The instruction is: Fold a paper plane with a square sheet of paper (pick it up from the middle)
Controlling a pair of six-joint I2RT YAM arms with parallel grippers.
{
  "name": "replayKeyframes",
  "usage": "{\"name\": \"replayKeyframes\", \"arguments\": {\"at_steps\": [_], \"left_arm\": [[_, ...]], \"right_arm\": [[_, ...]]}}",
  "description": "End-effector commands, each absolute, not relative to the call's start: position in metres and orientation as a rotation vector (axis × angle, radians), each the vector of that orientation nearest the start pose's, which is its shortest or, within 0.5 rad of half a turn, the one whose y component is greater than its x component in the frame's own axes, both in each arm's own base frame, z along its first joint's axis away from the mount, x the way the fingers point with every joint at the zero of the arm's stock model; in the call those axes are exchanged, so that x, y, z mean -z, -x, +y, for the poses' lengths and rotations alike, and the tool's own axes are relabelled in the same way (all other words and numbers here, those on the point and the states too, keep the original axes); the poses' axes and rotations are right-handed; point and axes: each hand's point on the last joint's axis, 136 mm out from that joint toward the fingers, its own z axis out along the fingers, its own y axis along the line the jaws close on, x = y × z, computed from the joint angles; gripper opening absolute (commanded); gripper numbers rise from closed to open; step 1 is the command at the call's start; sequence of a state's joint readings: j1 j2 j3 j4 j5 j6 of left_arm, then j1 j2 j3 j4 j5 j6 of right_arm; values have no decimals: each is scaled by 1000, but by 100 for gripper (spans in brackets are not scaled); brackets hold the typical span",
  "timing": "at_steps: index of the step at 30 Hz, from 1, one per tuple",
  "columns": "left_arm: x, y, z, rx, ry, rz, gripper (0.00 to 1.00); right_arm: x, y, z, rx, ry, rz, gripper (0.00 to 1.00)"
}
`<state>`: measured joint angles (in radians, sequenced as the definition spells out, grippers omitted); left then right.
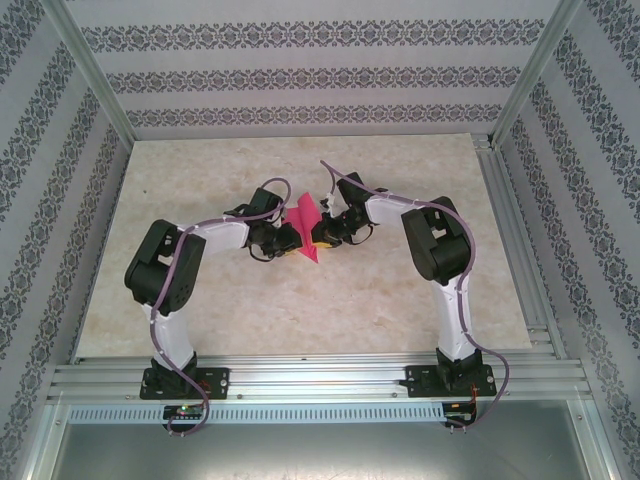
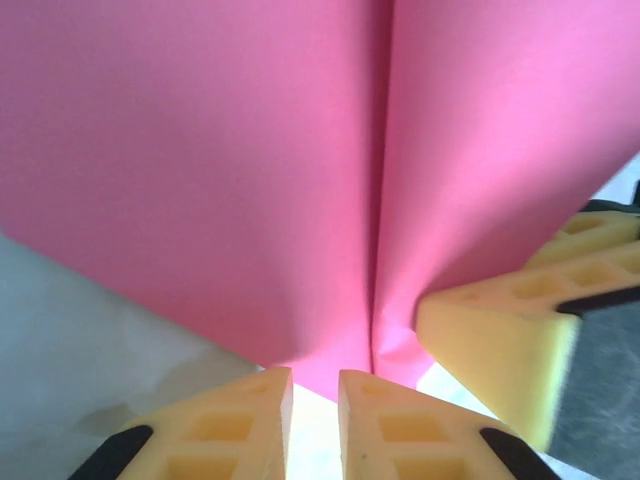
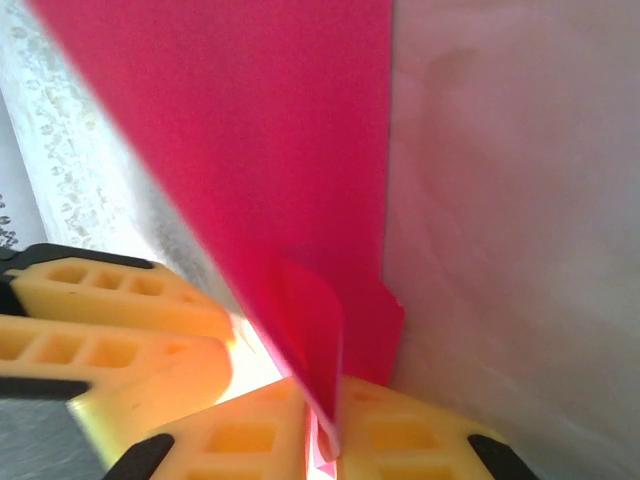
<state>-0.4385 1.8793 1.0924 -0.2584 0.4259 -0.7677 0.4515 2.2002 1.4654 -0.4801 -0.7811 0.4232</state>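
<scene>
Tabletop (image 1: 200,310) is the biggest thing you have in the overhead view: pale, marbled beige, walled in on three sides by patterned panels (image 1: 300,75).

Across it your two arms bend inward from their bases at the near rail, the left arm (image 1: 165,265) and the right arm (image 1: 440,245), and they meet nose to nose at about the middle of the table.

Between them stands the sheet of paper (image 1: 306,215), magenta-pink, folded along a centre crease and up on edge off the surface, narrowing to a point at its near end. From the left wrist you see its two faces falling away from that crease (image 2: 200,180); from the right wrist it rises as a tall pink slab (image 3: 270,150).

Your right gripper (image 1: 325,232) is part open around the paper's lower edge: in its own camera the gripper (image 3: 325,420) has the fold running down between its yellow fingers (image 3: 420,430).

Your left gripper (image 1: 288,241) sits just beside it. Its fingers (image 2: 250,420) stand a narrow way apart, with light showing through the gap, and the paper's bottom tip ends right at the mouth of the gripper (image 2: 315,380). You cannot tell whether they touch it.
</scene>
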Motion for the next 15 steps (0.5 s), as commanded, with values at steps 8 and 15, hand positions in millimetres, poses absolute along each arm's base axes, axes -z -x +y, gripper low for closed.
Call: {"name": "replayKeyframes", "arguments": {"at_steps": [8,15], "left_arm": [[-72,-396,-240,998,364,2622,36],[-75,-422,-248,1098,399,2580,36]], "right_arm": [[-34,-368,326,-1347,317,2823,17],[-56,-378,328,-1338,316,2736,28]]}}
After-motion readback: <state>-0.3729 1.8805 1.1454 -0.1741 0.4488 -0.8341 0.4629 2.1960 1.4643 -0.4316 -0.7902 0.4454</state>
